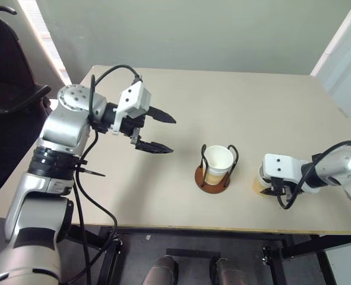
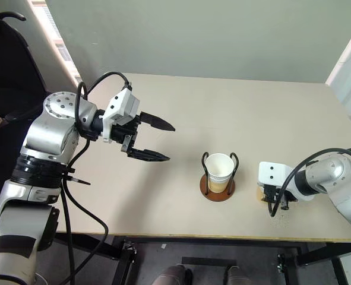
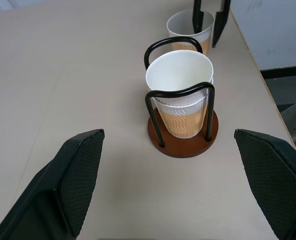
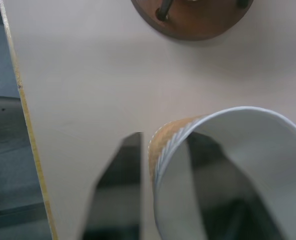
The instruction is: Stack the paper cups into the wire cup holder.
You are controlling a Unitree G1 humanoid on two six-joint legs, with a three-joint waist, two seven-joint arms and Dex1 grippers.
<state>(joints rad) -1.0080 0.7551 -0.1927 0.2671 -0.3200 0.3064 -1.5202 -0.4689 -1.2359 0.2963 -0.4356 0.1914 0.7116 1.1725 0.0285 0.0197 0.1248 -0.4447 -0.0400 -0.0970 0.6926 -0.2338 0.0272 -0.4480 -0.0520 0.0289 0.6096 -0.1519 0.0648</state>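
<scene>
Paper cups, head views: two nested cups (image 1: 218, 161) stand in the wire cup holder (image 1: 212, 178) near the table (image 1: 252, 107) front edge; the third cup (image 1: 260, 180) stands just beside it under the right gripper (image 1: 274, 189). The left gripper (image 1: 157, 132) hangs above the table, fingers wide apart and empty, judged to be keeping out of the way.

Left wrist view: the black wire loops hold the nested cups upright on the reddish-brown base; cups are tan and ribbed outside, white inside.

Right wrist view: one finger (image 4: 120, 190) sits outside the third cup's wall, the other inside, closing on the wall at the rim, a grip judged suited to lifting.
</scene>
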